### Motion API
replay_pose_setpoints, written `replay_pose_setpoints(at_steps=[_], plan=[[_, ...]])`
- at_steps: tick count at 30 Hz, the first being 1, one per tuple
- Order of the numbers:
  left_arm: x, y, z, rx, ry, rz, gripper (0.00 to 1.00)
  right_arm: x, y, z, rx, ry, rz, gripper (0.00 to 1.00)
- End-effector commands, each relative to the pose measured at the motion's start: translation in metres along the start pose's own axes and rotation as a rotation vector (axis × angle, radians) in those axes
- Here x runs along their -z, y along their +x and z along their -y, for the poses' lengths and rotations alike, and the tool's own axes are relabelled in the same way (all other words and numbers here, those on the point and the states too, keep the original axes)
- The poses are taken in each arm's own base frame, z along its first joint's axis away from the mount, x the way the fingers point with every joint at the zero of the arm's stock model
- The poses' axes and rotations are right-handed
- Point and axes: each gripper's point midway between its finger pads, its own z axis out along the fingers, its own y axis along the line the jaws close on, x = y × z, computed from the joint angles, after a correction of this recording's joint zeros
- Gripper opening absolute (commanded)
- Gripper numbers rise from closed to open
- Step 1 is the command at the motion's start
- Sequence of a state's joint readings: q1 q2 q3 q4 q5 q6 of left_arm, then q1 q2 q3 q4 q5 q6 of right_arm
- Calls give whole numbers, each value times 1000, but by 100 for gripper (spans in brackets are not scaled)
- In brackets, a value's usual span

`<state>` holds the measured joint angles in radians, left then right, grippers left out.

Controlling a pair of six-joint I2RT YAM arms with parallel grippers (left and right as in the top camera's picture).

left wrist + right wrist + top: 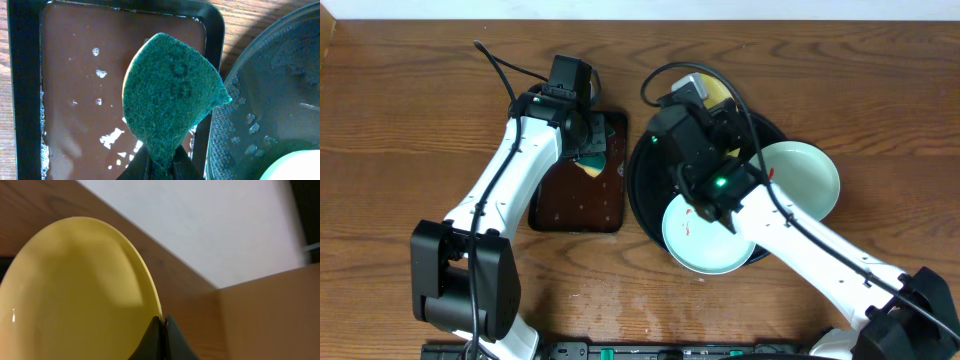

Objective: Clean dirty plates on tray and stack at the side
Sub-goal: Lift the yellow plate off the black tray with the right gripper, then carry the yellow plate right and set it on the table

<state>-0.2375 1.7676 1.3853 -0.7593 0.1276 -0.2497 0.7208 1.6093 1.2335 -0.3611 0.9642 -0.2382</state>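
Observation:
My right gripper (163, 322) is shut on the rim of the pale yellow plate (75, 295) and holds it tilted up. In the overhead view that yellow plate (722, 95) shows behind the right gripper (705, 108), over the far part of the round black tray (642, 185). Two mint-white plates lie on the tray. The front one (710, 240) carries a small red smear and the other (805, 178) sits at the right. My left gripper (162, 161) is shut on a green scouring sponge (172, 95), which hangs over the brown rectangular tray (578, 200).
The brown rectangular tray (75, 75) holds shallow soapy water with a few bubbles. It stands just left of the black tray (270, 95), whose wet floor shows droplets. Bare wood-grain tabletop (410, 120) lies to the left and along the front.

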Motion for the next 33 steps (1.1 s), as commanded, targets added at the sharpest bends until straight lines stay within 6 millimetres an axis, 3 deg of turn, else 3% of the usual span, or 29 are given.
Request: replay_pose_setpoints(at_steps=[1,6,10,13,17,26,33], plan=[[1,-2,-1,-14,-8,6,8,-21,11,-8,-209,-148,-40,1],[1,-2,-2,-14,-8,6,8,-57,37,-2,-471,-326,-147,1],[1,-2,-2,-14,-8,6,8,-86,61,17,-704,-464,-221,1],[1,-2,-2,-14,-8,5,8,-113,93,57,-903,-499,-274,1],[1,-2,-2,-14,-9,5,8,-137,151,113,-1012,-370,-341,1],[-2,-1,-2,-14,-11,-4,8,-145,272,211,-1204,-87,-463,1],[-3,-1,-2,-14,-11,-4,8,-131,337,244,-1269,31,-540,1]])
